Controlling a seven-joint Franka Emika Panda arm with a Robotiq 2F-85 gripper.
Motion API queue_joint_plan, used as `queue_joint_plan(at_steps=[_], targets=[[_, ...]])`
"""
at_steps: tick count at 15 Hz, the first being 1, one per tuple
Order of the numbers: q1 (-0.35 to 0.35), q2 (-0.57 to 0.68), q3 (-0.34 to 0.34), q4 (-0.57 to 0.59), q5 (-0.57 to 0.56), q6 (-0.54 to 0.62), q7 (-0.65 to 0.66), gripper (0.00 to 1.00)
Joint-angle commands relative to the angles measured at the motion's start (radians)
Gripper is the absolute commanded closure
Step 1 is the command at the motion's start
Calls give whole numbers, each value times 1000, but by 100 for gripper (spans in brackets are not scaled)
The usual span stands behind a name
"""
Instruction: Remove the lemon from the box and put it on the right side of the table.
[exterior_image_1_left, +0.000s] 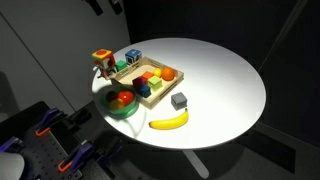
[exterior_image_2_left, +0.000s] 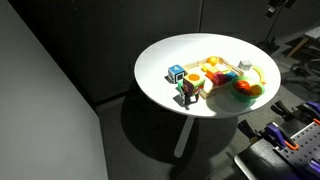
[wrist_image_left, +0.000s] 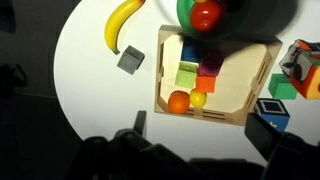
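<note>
In the wrist view the lemon (wrist_image_left: 198, 98) lies in a near corner of the light-wood box (wrist_image_left: 240, 75), touching an orange (wrist_image_left: 178, 102). Coloured blocks sit together beside them. My gripper (wrist_image_left: 200, 126) hovers high above the white table (wrist_image_left: 90, 90), just off the box's near wall. It is open, with one dark finger (wrist_image_left: 140, 121) on each side and nothing between them. Both exterior views show the box (exterior_image_1_left: 148, 97) (exterior_image_2_left: 215, 76) near one edge of the table (exterior_image_1_left: 230, 80) (exterior_image_2_left: 160, 55).
A green bowl (wrist_image_left: 186, 12) (exterior_image_1_left: 122, 104) of fruit stands beside the box. A banana (wrist_image_left: 122, 22) (exterior_image_1_left: 168, 121) and a small grey cube (wrist_image_left: 130, 60) (exterior_image_1_left: 179, 100) lie on the table. A blue cube (wrist_image_left: 270, 108) (exterior_image_1_left: 133, 56) and a colourful toy (wrist_image_left: 300, 65) (exterior_image_1_left: 102, 63) sit at the box's other side.
</note>
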Motion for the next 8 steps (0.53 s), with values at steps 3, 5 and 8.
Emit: queue_joint_plan(at_steps=[3,5,8], targets=[[2,0,-1,2,0,-4,0,0],[2,0,-1,2,0,-4,0,0],[9,15,4,25,13,-29,12,0]])
